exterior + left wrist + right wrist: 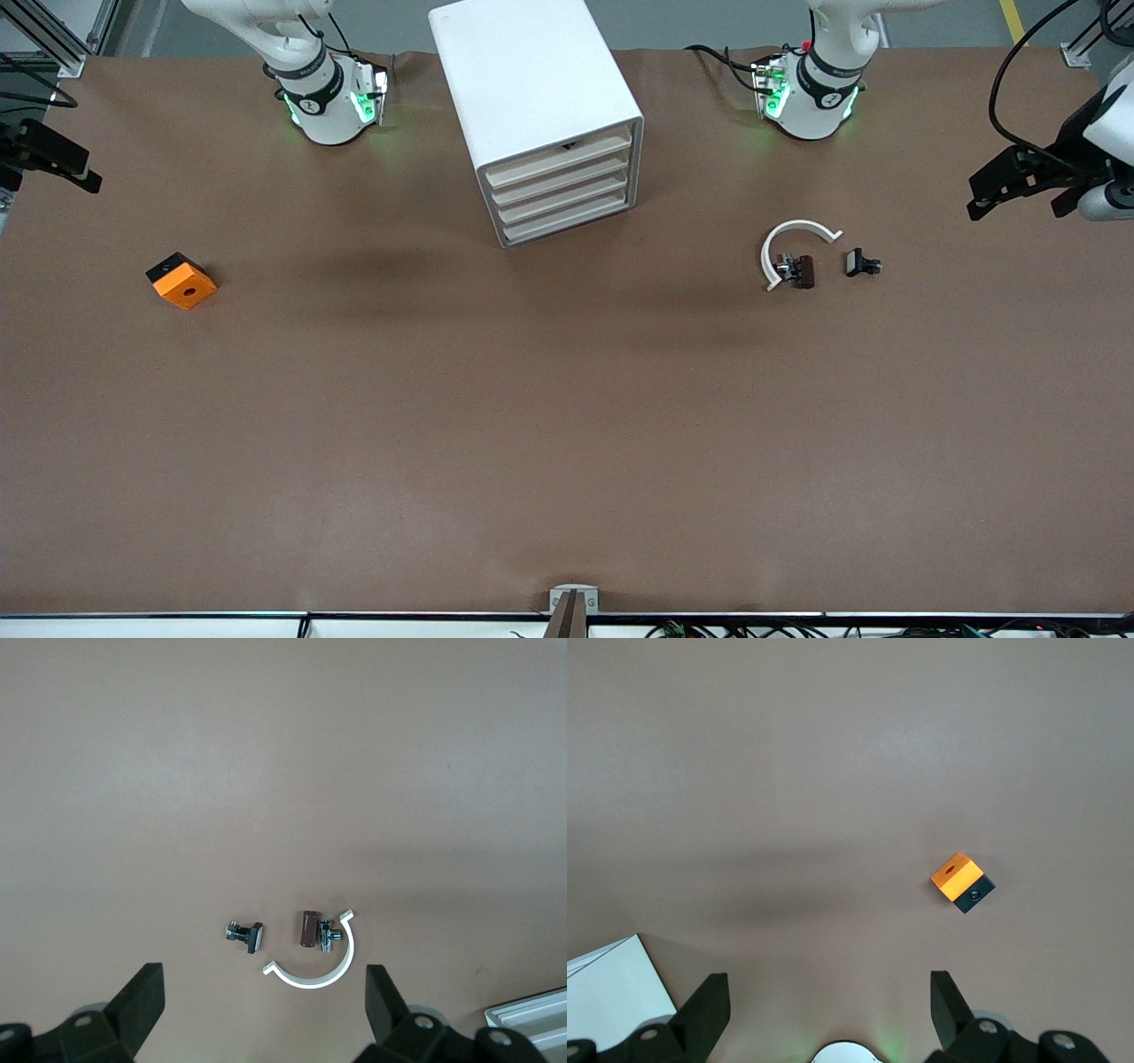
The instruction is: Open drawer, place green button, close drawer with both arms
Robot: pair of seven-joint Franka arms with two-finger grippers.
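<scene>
- Drawers (567, 190): four alike, all sitting shut in the white cabinet (523, 80), at the desk's (567, 425) 12 o'clock.
- Orange cube (182, 281): lying at 9 o'clock.
- Black clips (862, 263) with white curved strip (795, 228): lying at 2 o'clock.
- Left gripper (266, 992): hovering over the desk's 3 o'clock edge, fingers released, grasping nothing.
- Right gripper (830, 997): hovering over the 9 o'clock edge, fingers released, grasping nothing.

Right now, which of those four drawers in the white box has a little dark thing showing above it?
The top drawer of the cabinet: a small dark spot sits at the middle of its upper edge. The three drawers below it show plain cream fronts.
</scene>
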